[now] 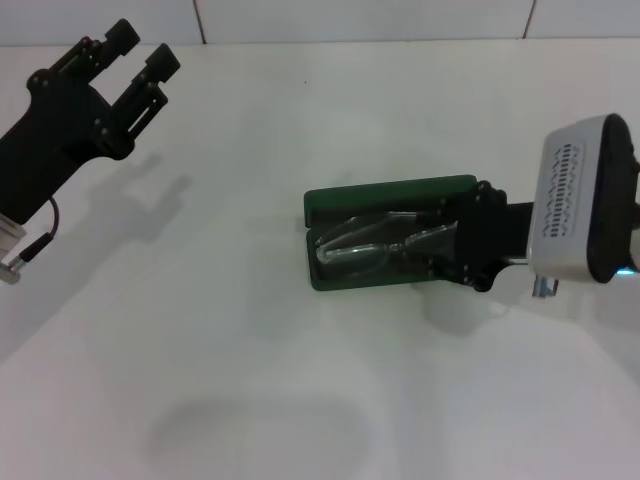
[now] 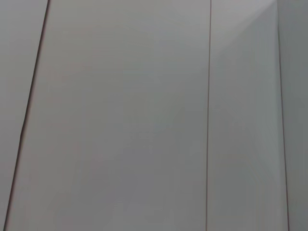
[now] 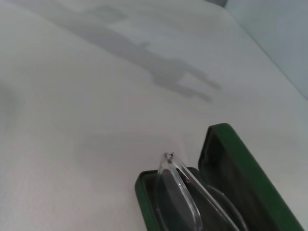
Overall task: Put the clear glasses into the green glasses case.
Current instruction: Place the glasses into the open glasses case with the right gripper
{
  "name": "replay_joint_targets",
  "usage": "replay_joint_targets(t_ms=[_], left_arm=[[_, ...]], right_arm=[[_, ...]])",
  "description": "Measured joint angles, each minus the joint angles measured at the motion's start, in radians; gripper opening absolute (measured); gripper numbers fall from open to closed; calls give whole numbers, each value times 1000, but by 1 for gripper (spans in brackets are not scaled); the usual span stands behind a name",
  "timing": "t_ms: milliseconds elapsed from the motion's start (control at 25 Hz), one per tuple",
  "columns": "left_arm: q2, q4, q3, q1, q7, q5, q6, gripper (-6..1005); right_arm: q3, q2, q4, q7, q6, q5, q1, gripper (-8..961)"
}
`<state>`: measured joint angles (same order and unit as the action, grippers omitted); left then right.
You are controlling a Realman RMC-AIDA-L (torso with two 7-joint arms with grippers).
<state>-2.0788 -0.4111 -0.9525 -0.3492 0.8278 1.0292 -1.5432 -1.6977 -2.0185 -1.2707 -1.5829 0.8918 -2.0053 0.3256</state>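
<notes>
The green glasses case (image 1: 390, 193) lies open in the middle of the white table, its lid folded back toward the far side. The clear glasses (image 1: 365, 245) lie lengthwise over its dark tray. My right gripper (image 1: 452, 243) reaches in from the right and is part open around the right end of the glasses. In the right wrist view the clear glasses (image 3: 179, 190) tilt over the tray, their far tip above the far end wall of the case (image 3: 237, 163). My left gripper (image 1: 143, 50) hangs open and empty at the far left, well away from the case.
The white table (image 1: 250, 350) spreads around the case on all sides. A tiled wall (image 1: 360, 18) runs along its far edge. The left wrist view shows only pale wall panels (image 2: 125, 115).
</notes>
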Motion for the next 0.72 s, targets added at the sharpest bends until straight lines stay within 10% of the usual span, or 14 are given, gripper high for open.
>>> replay_joint_targets(t_ms=[720], left_arm=[[-1, -1, 0, 3, -7, 6, -3, 609]], right_arm=[[218, 1, -27, 8, 252, 74, 5, 420]])
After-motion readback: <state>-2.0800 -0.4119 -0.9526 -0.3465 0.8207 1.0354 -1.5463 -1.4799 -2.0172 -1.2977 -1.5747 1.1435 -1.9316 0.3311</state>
